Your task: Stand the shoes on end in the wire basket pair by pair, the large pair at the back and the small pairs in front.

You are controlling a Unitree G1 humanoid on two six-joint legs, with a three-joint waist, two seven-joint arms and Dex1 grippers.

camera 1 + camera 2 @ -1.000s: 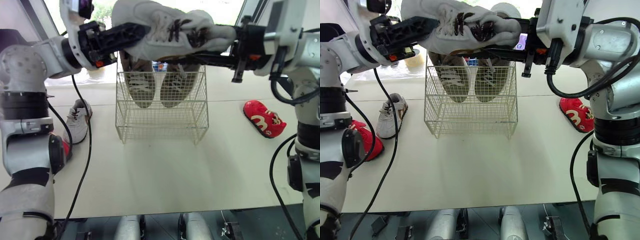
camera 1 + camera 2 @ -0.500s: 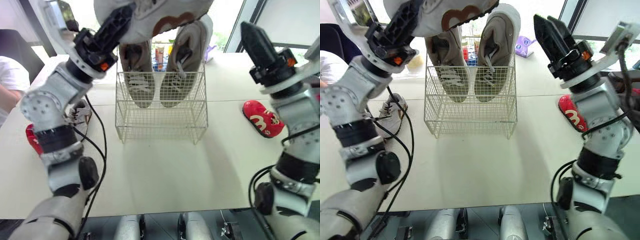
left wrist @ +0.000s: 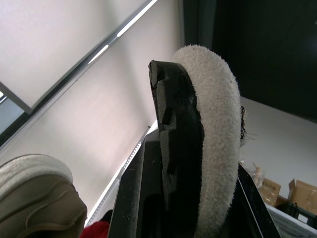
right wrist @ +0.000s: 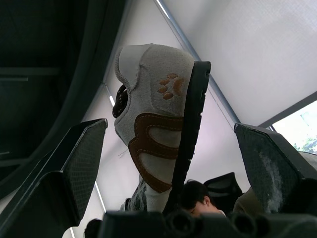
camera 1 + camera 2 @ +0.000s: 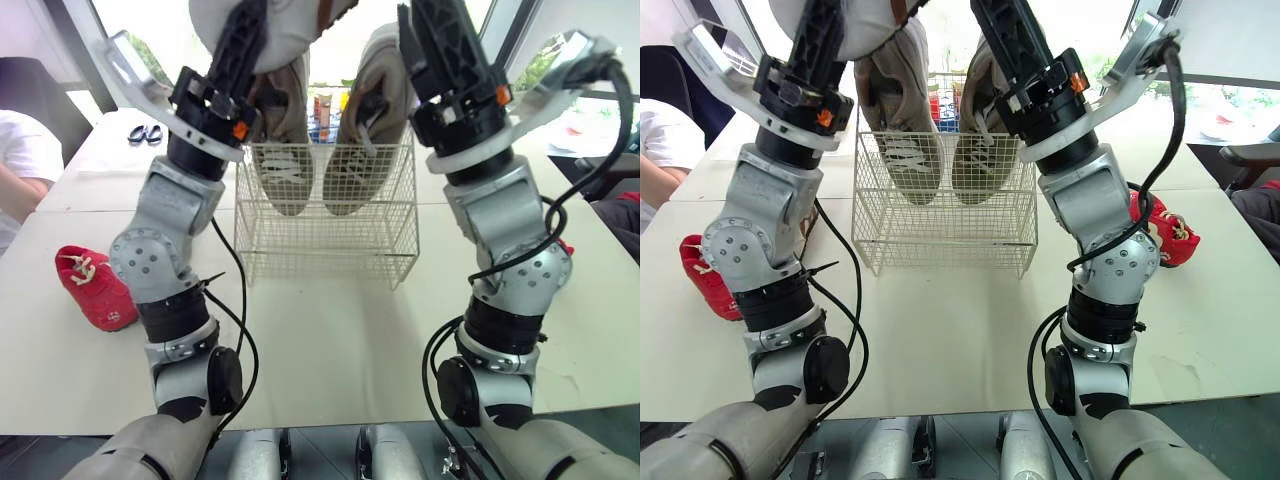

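**Tabletop watch: small shoe held high over the basket**

Pale table (image 5: 330, 340) out front, bright windows behind, and a person's white sleeve (image 5: 20, 165) off to the left of the wire basket (image 5: 325, 235). The large beige pair (image 5: 290, 170) stands on end at the back of that basket, with its front part bare. Both arms are up above it! The left gripper (image 5: 248, 30) is clamped on a small white shoe (image 4: 158, 124) with brown trim, carried well above the basket's rim. The right gripper (image 4: 171, 129) is spread wide and holds nothing. One red shoe (image 5: 95, 290) lies left of the basket, another (image 5: 1162, 232) right of it.

Here's the worry: one gripper alone holds that shoe, apparently near one end, so it could swing or slip on the way down. A drop from up there might knock the large pair over. An arm catching the rim could drag the light basket with it.
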